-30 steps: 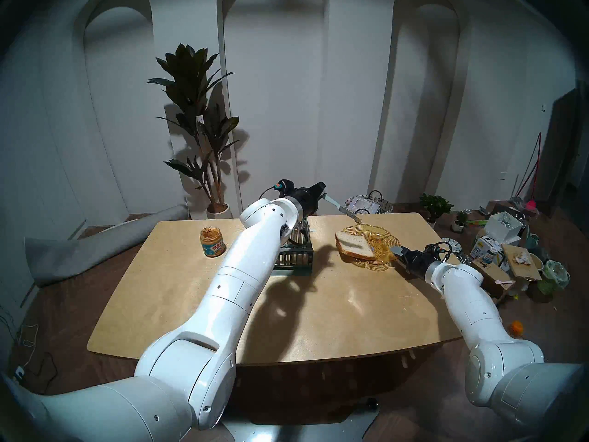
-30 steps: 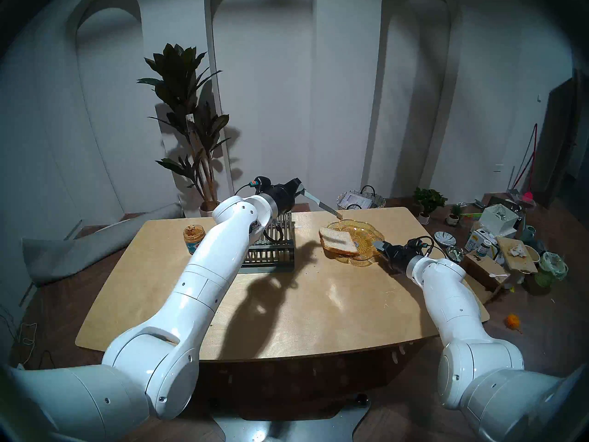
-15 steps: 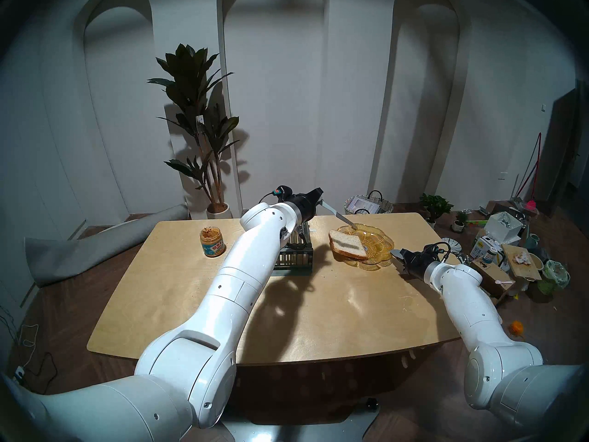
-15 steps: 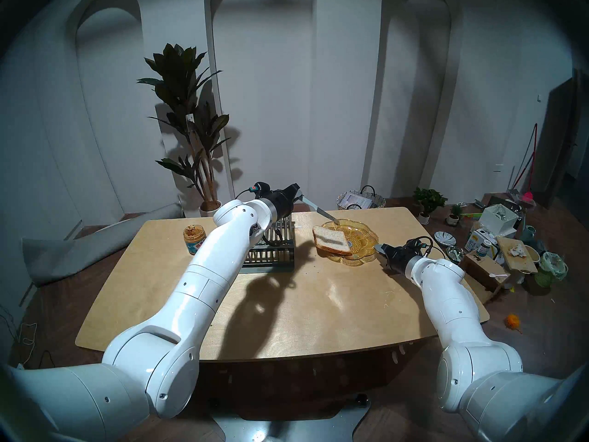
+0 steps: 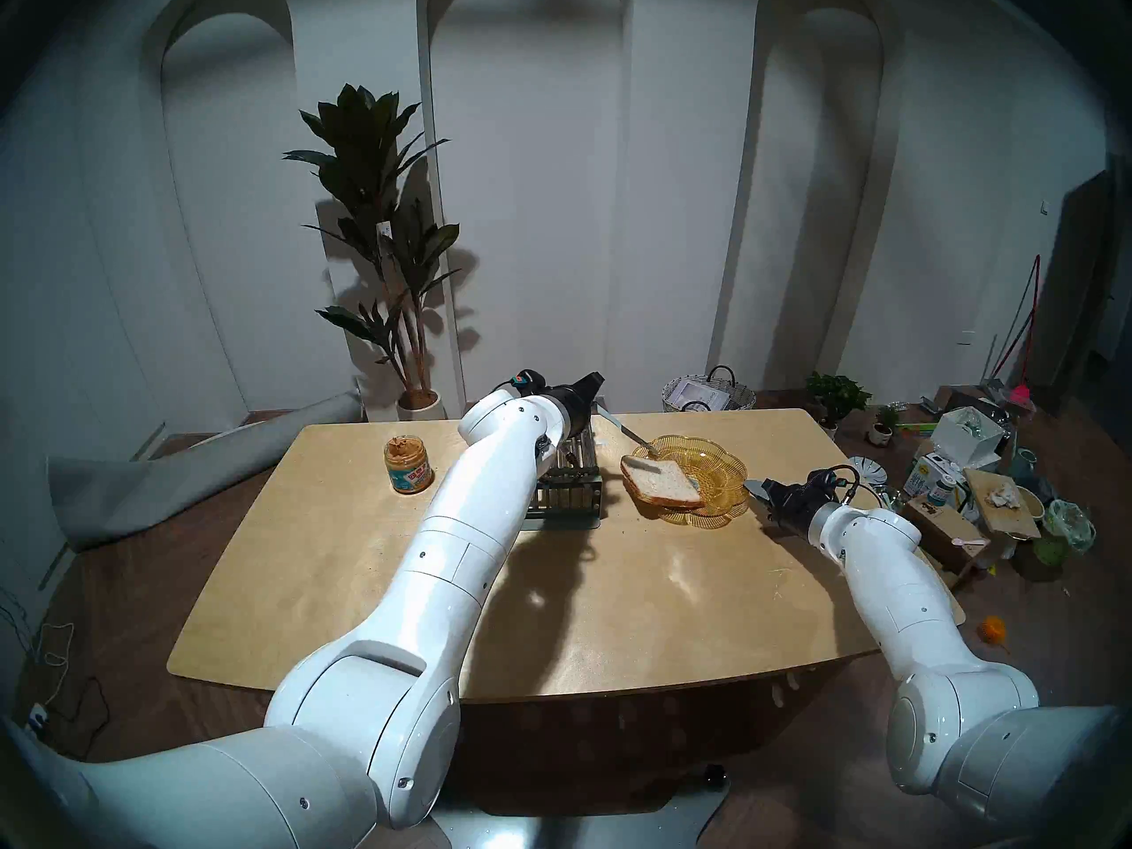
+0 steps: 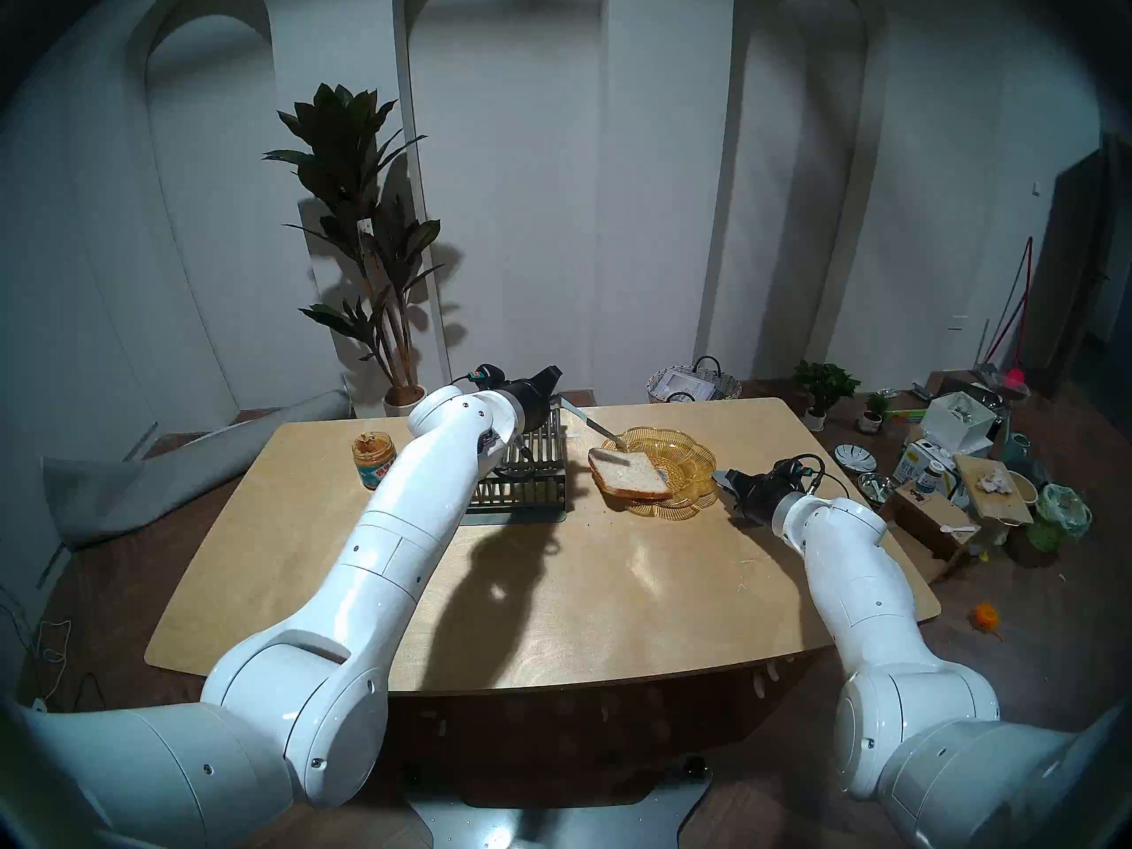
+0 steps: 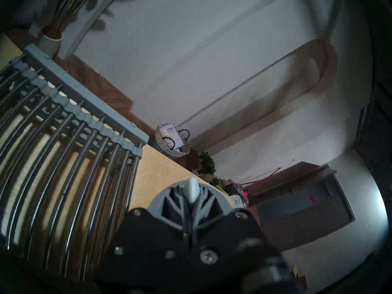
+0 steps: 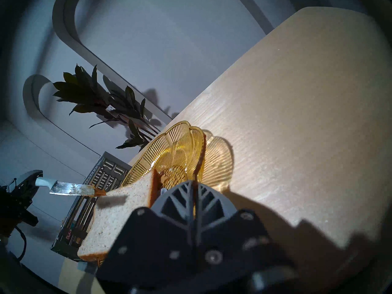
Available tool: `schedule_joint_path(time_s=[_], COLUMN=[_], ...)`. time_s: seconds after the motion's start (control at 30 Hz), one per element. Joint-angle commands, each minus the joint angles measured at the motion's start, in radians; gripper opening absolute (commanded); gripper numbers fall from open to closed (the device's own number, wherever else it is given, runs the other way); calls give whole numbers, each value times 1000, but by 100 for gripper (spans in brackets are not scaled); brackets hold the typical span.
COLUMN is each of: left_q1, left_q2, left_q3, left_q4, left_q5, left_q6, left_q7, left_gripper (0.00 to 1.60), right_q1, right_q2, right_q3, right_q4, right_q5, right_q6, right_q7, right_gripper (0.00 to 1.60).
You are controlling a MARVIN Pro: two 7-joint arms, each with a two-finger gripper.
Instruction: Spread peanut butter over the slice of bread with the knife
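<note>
No legible text on anything

Glossy white arms [image 5: 453, 541]; black wrists; grey ribbed claw [image 8: 194, 186], apparently screwed.

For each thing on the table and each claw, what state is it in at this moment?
Jar: upright, no lid, peanut butter inside.
Knife: held by the handle, peanut butter on the tip, tip at the bread's far corner.
Bread: bare on top, lying on the plate, hanging over its left rim.
Plate: on the table, gripped at its right rim.
Rack: standing on the table.
Left claw: shut on the knife.
Right claw: shut on the plate's rim.
</note>
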Motion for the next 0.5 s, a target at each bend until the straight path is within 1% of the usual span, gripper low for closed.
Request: schedule_joint_path(time_s=[0.0,0.03,0.17,0.33,0.37,0.4,0.43,0.47], left_q1=[25,37,72,124,136,141,156,157], left_q2=[-36,-45,-62,-90,-97,-94,-92,-88], left_q3=[-11,-18,-28,-51,-55,-49,-38,-28], left_q4=[-115,-134,-180,-242,-257,-263,-288,-288], left_q5=[-15,-25,-48,-78,-84,-95,-108,-121], left_q6=[0,3,4,-9,-20,-25,-32,-40], left_q7=[71,93,133,201,213,218,237,235], left_gripper=[0,0,0,0,0,0,0,0], right_q1=[-5,-8,-13,-19,-20,-20,-21,-21], right_q2=[-6,-7,-11,-17,-17,-19,-20,-21], right_q3=[10,10,13,11,10,10,10,9], right_q4=[-40,-45,-58,-79,-82,-82,-85,-85], right_q5=[4,4,4,0,-1,-1,-1,-1], right_q6=[-12,-14,-14,-19,-20,-19,-19,-20], right_q7=[-13,-14,-21,-31,-34,-36,-39,-40], right_gripper=[0,0,0,0,0,0,0,0])
